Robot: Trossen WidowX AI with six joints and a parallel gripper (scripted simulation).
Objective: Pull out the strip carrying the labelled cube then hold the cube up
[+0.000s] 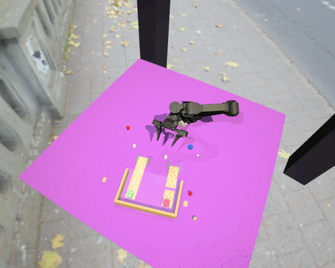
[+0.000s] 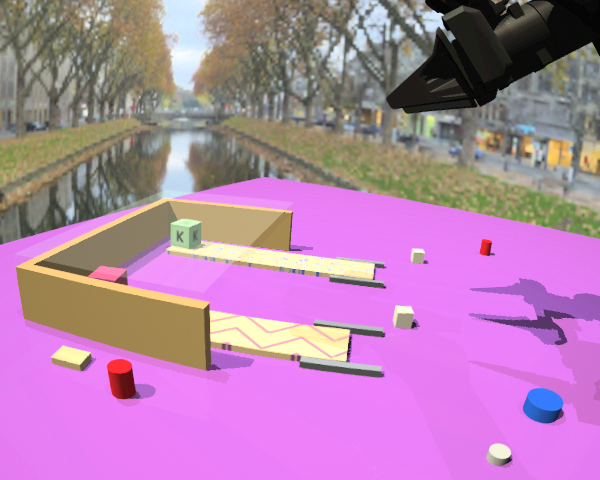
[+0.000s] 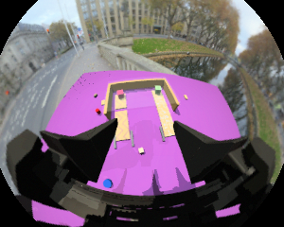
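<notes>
A green cube (image 1: 129, 194) (image 2: 185, 234) (image 3: 158, 89) marked K stands on the far end of a speckled strip (image 1: 139, 176) (image 2: 269, 259) (image 3: 164, 113), which looks unbroken. A zigzag strip (image 1: 172, 176) (image 2: 269, 334) (image 3: 122, 125) has a gap across it. A red-pink cube (image 1: 166, 202) (image 2: 109, 274) (image 3: 120, 93) sits on its separate far piece (image 1: 169, 194) (image 3: 119, 102); no label shows on it. My gripper (image 1: 164, 143) (image 3: 146, 123) is open and empty, high above the table on the open side of the walls, short of both strips' near ends.
Tan walls (image 1: 146, 209) (image 2: 114, 320) (image 3: 137, 82) enclose the far ends on three sides, with a faint clear cover over them. Grey rails flank both near ends. A white cube (image 1: 165, 157) (image 2: 403, 316) (image 3: 141, 150), a blue disc (image 1: 190, 146) (image 2: 542, 405) (image 3: 107, 183) and red cylinders (image 1: 128, 127) (image 2: 121, 378) lie around.
</notes>
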